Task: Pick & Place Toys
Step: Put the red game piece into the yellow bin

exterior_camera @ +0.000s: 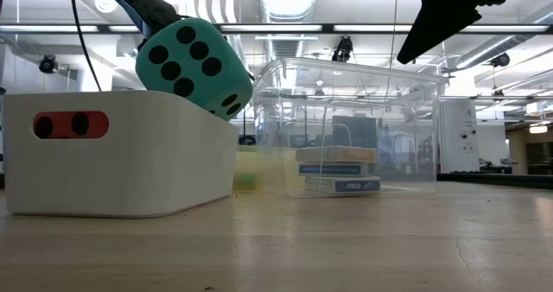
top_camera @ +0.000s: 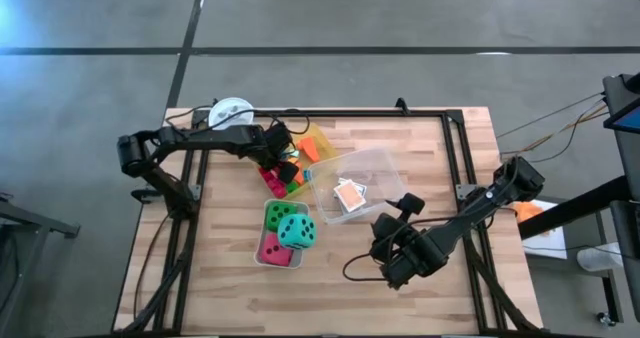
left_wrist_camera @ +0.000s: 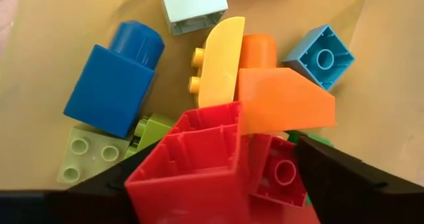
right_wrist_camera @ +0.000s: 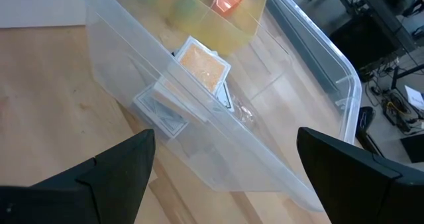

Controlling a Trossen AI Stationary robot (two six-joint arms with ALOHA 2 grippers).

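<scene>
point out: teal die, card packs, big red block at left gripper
teal die [exterior_camera: 192,65], low view, dotted front face.
card packs [right_wrist_camera: 199,65], right wrist view, top pack's orange face.
big red block [left_wrist_camera: 199,168], left wrist view, hollow underside.

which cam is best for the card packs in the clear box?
Right wrist view: card packs seen close from above through the clear box. High view shows them small; low view shows their stacked edges. Left wrist view: none.

Bright blocks [left_wrist_camera: 218,124] lie heaped in the yellow tray [top_camera: 318,141] toward the bench's far edge: red, orange, yellow, blue and green. Green [top_camera: 285,214], teal [top_camera: 297,230] and red [top_camera: 274,249] dice sit in the white bin [exterior_camera: 121,154] mid-bench. Card packs [top_camera: 349,195] lie stacked in the clear box [top_camera: 385,168].
</scene>
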